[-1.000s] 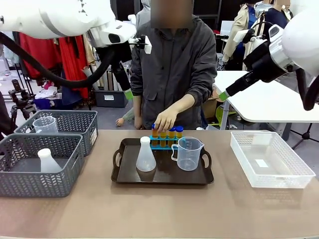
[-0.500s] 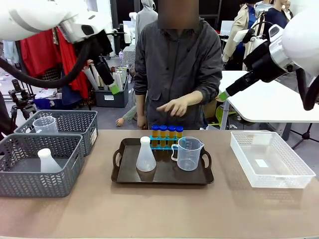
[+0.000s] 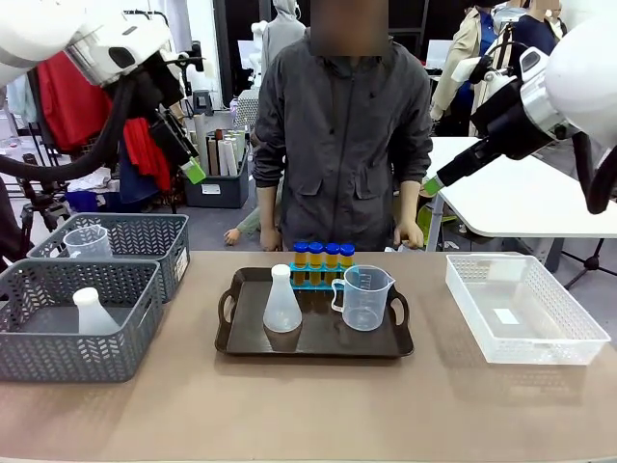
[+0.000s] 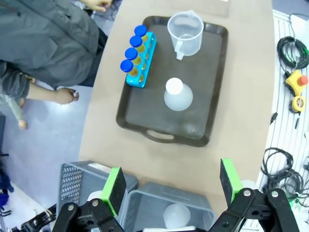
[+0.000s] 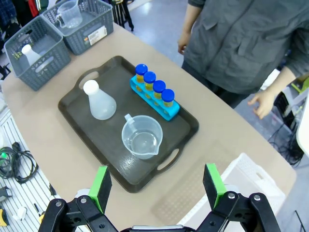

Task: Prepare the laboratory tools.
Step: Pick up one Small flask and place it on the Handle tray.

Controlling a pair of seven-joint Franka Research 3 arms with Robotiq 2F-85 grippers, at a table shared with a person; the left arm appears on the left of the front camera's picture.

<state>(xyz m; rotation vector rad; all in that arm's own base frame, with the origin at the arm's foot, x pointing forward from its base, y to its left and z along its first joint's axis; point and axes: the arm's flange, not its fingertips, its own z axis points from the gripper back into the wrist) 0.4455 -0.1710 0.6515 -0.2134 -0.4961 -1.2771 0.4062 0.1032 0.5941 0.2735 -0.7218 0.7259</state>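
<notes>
Four tubes [image 3: 319, 257] stand in the blue rack [image 3: 318, 281] at the far edge of the tray [image 3: 314, 333], with the flask [image 3: 281, 302] and beaker [image 3: 365, 298] just in front. Both grippers hang high and apart from the table, left gripper [image 4: 171, 181] and right gripper [image 5: 155, 186] spread wide and holding nothing. Judging from this, the set looks laid out; any reach should descend straight from above, since flask and beaker stand close together. Grey baskets [image 3: 111, 275] at left hold another flask and beaker; a white bin [image 3: 522, 307] sits right. The person [image 3: 339, 125] stands just behind the tray.
</notes>
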